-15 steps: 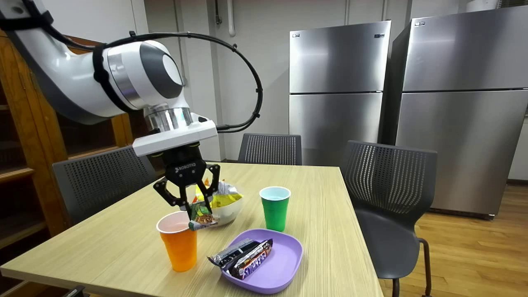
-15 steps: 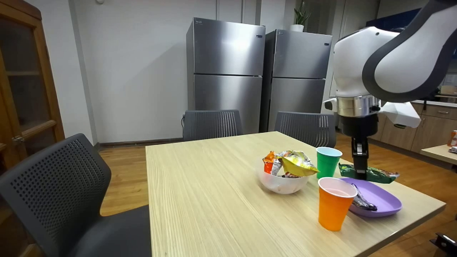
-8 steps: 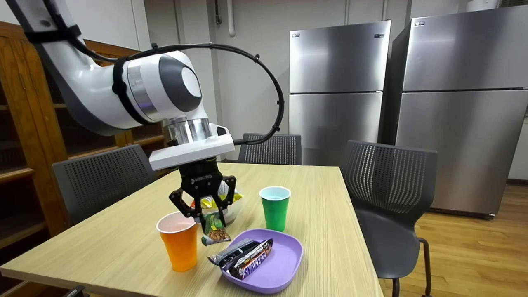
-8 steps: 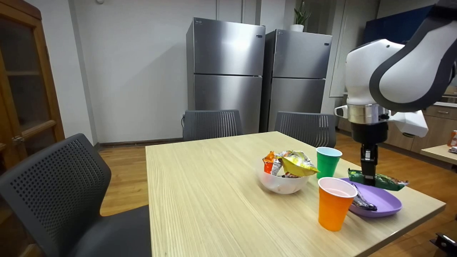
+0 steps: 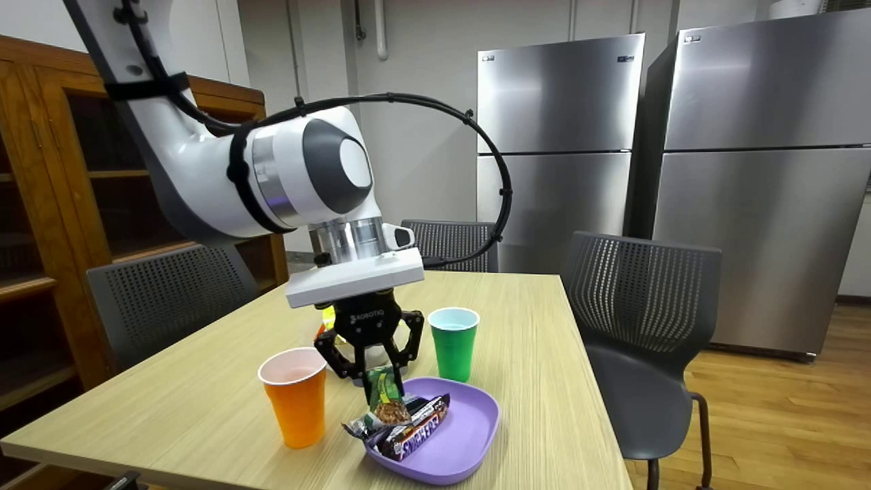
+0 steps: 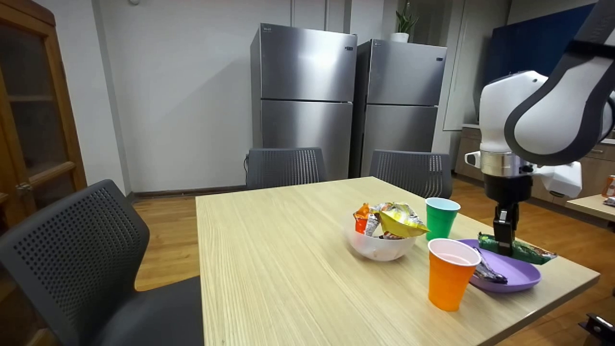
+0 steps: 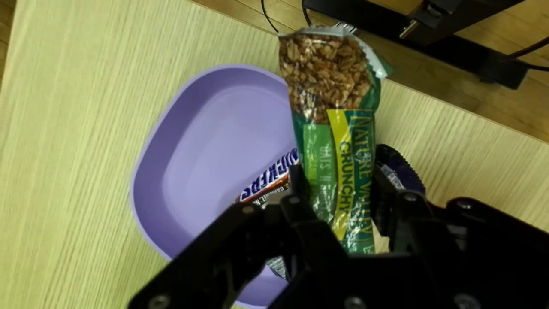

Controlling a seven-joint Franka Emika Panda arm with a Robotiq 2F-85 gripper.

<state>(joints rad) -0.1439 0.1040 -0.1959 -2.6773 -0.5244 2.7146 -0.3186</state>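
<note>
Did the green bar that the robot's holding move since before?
Yes. In an exterior view, the green bar has gone lower and away from the orange cup, which stayed put, toward the purple plate.

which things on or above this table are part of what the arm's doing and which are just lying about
Part of the job:
gripper
granola bar it holds
plate, probably

Lying about, it seems:
orange cup
green cup
bowl of snack packets
wrapped bars on the plate
</note>
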